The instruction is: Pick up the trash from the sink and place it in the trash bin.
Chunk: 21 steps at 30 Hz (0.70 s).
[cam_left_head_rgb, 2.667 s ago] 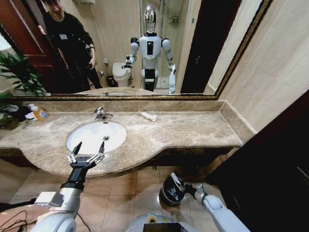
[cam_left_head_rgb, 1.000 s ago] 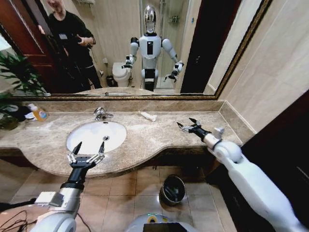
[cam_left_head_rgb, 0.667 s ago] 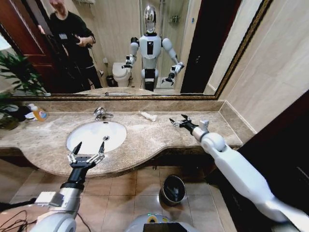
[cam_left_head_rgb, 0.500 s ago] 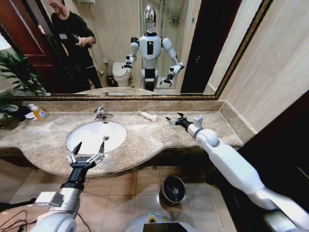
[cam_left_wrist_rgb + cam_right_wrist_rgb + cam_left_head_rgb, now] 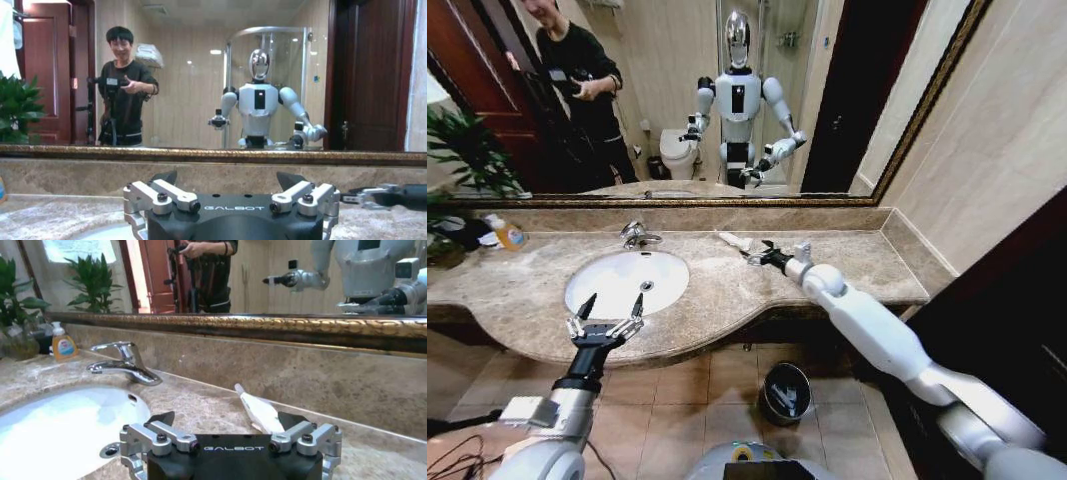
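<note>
— Trash: where is it seen?
— One white tube [image 5: 735,241] is seen lying on the tabletop [image 5: 847,265], close to the back wall and to the right of the faucet [image 5: 636,235]. In the right wrist view the tube [image 5: 259,411] lies just ahead of the fingers, pointing away toward the wall.

— And the sink?
— The sink [image 5: 612,285] is set into the tabletop on the left; no trash can be made out inside it.

— How is the right hand placed?
— The right hand [image 5: 758,254] is stretched out over the tabletop, just beside the tube. Its fingers are spread apart and nothing is held between them.

— The left hand?
— The left hand [image 5: 608,314] is held at the front rim of the sink, fingers wide apart and empty.

— Where is the bin?
— The bin [image 5: 785,393] stands on the floor below the tabletop's edge, under the right arm. Something pale is seen inside it, but what it is cannot be told.

— Anything else on the tabletop?
— An orange bottle [image 5: 507,233] with a blue-and-white label stands far left, next to a plant [image 5: 465,150].
</note>
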Available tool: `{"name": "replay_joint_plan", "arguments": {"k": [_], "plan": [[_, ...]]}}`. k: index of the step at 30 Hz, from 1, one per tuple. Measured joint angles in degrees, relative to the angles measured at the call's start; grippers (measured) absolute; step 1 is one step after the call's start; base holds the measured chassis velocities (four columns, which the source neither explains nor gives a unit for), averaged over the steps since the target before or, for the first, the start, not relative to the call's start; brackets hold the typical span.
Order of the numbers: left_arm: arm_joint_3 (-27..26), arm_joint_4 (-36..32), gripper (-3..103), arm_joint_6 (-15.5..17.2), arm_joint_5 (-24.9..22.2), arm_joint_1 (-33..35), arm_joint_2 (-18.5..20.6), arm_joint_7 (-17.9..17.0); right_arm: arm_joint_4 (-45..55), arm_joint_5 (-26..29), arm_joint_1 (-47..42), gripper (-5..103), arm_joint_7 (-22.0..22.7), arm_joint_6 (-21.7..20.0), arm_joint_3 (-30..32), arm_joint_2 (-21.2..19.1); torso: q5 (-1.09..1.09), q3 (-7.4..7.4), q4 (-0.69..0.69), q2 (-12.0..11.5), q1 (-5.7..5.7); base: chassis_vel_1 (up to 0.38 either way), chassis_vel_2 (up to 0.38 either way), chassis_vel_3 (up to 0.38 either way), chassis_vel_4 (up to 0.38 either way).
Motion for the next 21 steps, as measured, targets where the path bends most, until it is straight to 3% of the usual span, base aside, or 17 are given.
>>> {"name": "replay_joint_plan", "arguments": {"k": [8, 21], "plan": [[0.0, 0.0, 100, 0.0, 0.0, 0.0, 0.0, 0.0, -7.88, -2.25, 4.58, 100, -0.14, 1.86, -1.66, 3.99, 0.01, 0.0, 0.01, 0.0, 0.0, 0.0, 0.0, 0.0, 0.0], [0.0, 0.0, 100, 0.0, 0.0, 0.0, 0.0, 0.0, -15.98, -3.1, 11.05, 100, -1.45, 1.84, -4.43, 5.64, 0.01, 0.0, 0.01, 0.0, 0.0, 0.0, 0.0, 0.0, 0.0]]}}
